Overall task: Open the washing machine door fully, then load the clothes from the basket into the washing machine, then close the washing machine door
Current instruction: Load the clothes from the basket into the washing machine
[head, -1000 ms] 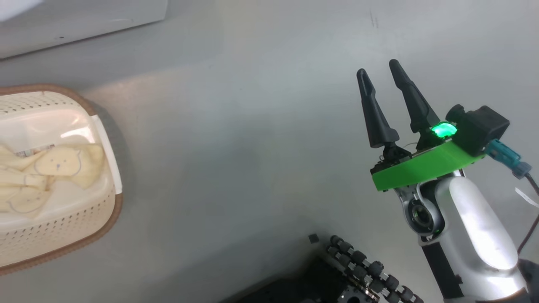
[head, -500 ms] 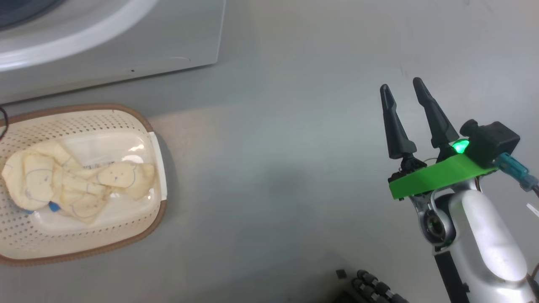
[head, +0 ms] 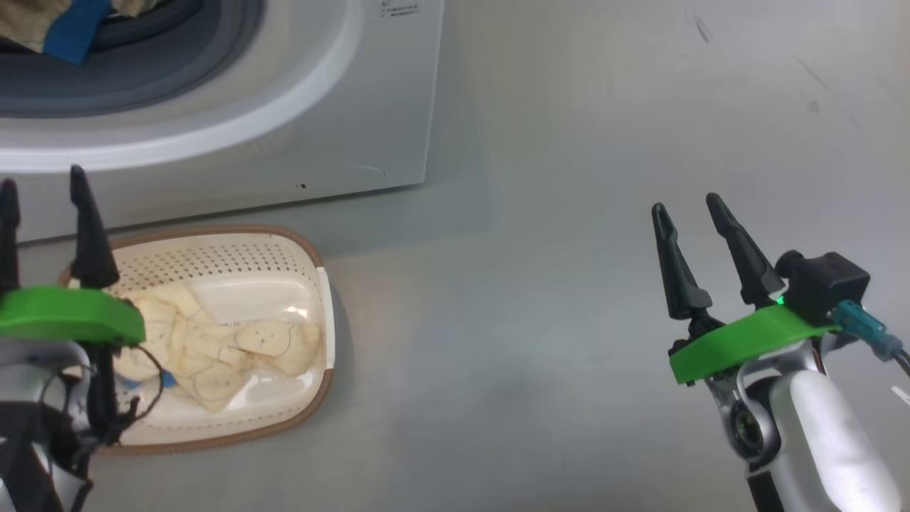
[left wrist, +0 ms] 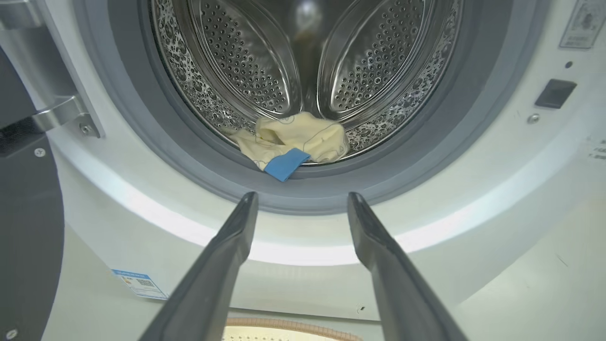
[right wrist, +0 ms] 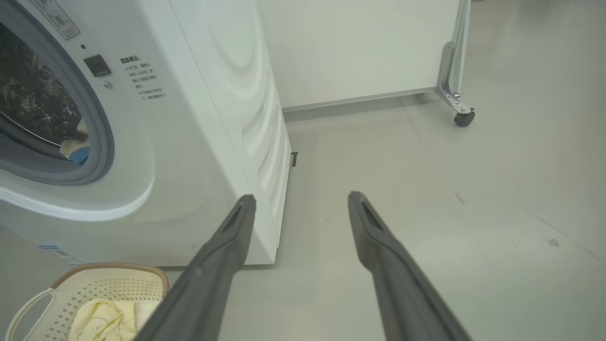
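The washing machine (head: pixel 341 107) stands at the upper left, its grey-gasketed porthole uncovered. The washing machine door (left wrist: pixel 28 237) is swung aside, its dark rim showing at the left edge of the left wrist view. One cream garment with a blue patch (left wrist: pixel 293 139) lies at the drum's front lip. The basket (head: pixel 213 259) sits on the floor before the machine with more of the clothes (head: pixel 234 348) in it. My left gripper (head: pixel 41 178) hangs open over the basket's left end, pointing at the porthole (left wrist: pixel 303 195). My right gripper (head: pixel 685 203) is open and empty over bare floor.
Grey floor (head: pixel 533 320) spreads to the right of the machine and basket. A white panel on a caster wheel (right wrist: pixel 464 116) stands behind the machine's right side. A blue sticker (left wrist: pixel 139 283) marks the machine's lower front corner.
The head camera has swung, so basket and machine slid right and down in the picture; the porthole and my left gripper have come into it. Both grippers stay open.
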